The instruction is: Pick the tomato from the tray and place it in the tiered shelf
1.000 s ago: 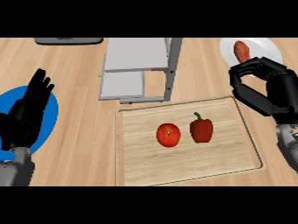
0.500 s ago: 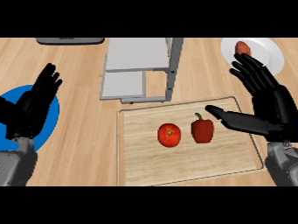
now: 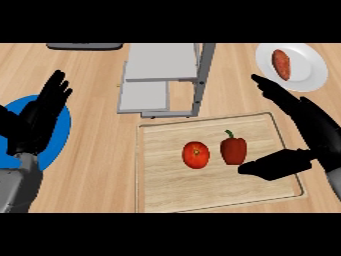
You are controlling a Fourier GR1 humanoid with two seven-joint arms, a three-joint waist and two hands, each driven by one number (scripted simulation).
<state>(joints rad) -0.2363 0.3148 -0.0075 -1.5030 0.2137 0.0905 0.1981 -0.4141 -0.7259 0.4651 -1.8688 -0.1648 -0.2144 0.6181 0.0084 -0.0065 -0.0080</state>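
Left hand: the left hand (image 3: 31, 119) is seen at the view's left edge, fingers straight and spread, pointing up, nothing held; its grey forearm is cut off at the lower left corner.
Blue plate: a blue plate (image 3: 58, 131) is partly hidden beneath the left hand; its right part, its upper part between thumb and fingers and a broad left part can be made out, and nothing is seen on the visible part.
Dark object: a dark grey object (image 3: 84, 46) is cut off at the top edge, above the left hand; what it is cannot be told.
Tiered shelf: the tiered shelf (image 3: 162, 64) is set on the tabletop (image 3: 95, 165) between the two hands, toward the top; its grey levels are seen from above and nothing is seen on them.
Tray: the wooden tray (image 3: 165, 190) lies below the shelf, to the left of the right hand; its right part is covered by that hand.
Tomato: the tomato (image 3: 196, 154) lies in the tray, left of the right thumb and apart from it.
Pepper: a red pepper (image 3: 233, 149) stands just beside the tomato, near the thumb tip.
Right hand: the right hand (image 3: 322, 140) is held over the tray's right edge, fingers straight, thumb spread toward the pepper, nothing grasped.
White plate: a white plate (image 3: 309, 75) beyond the right fingertips holds a reddish-brown oblong food item (image 3: 281, 62).
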